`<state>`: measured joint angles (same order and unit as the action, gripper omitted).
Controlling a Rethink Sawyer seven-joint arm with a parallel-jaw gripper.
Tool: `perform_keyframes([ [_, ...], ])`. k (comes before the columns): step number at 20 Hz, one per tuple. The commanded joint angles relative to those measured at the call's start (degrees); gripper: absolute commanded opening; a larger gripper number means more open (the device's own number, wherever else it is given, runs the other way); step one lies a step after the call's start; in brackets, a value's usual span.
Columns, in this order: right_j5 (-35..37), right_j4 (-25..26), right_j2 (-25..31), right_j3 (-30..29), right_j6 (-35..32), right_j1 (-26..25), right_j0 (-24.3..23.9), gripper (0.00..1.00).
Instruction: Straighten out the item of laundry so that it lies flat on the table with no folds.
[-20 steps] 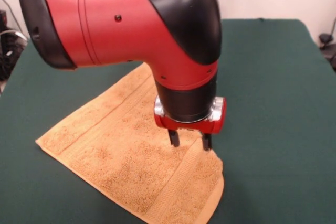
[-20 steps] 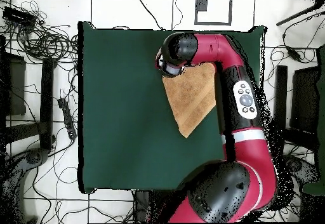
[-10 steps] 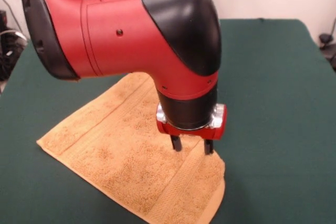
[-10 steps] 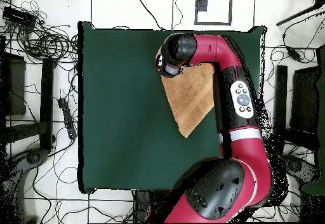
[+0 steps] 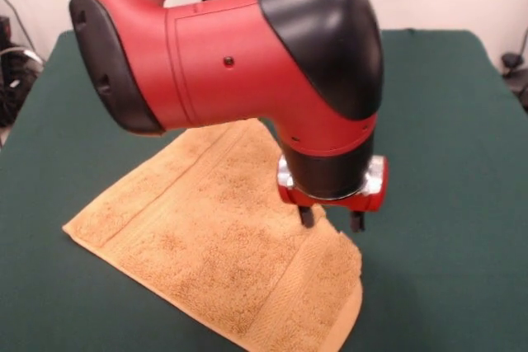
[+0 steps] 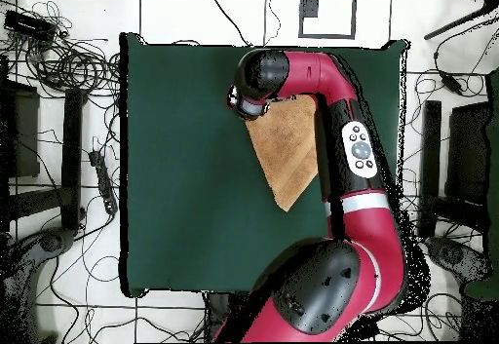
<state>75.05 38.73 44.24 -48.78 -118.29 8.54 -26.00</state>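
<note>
The table (image 5: 445, 121) is the biggest thing here, a wide rectangle under plain dark green cloth that fills most of the front view and shows from above (image 6: 185, 165) as a green rectangle with cables and floor tiles all round it.

The arm (image 5: 247, 63) comes next, red with black caps. In the front view its thick elbow runs across the upper half of the picture and turns straight down at a black wrist with a red and silver collar. From above, the arm (image 6: 356, 155) runs up the right side of the table and bends left over the towel's top corner.

The towel (image 5: 214, 237) lies on the table below the arm, golden-orange and fluffy, with a flat woven band near its left edge and another near its lower right edge. Seen from the front it sits toward the near side, a little left of centre; its lower right corner bulges up in a rounded fold rather than lying flat. From above, the towel (image 6: 287, 160) shows as a wedge narrowing to a point, partly covered by the arm.

The jaws (image 5: 332, 220) point straight down at the towel's right corner, spread apart, with nothing between them. Their tips are right at the cloth's edge; whether they touch it I cannot tell.
</note>
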Motion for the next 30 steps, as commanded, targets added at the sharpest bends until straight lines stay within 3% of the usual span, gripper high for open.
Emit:
perform_keyframes([
  [1,5.4,-1.6,-1.0,-0.9,15.1,-2.9,3.7,1.00],
  [5,5.4,-1.6,-1.3,-1.1,16.4,-2.9,3.2,1.00],
  [10,1.1,1.8,-2.5,2.4,16.5,-7.5,3.8,1.00],
  [18,3.5,3.1,-2.8,5.1,18.8,-6.8,4.4,1.00],
  [23,2.4,2.5,-2.9,3.8,17.7,-6.6,4.2,1.00],
  [30,-6.4,3.6,-4.0,-1.5,15.3,-6.7,2.8,1.00],
])
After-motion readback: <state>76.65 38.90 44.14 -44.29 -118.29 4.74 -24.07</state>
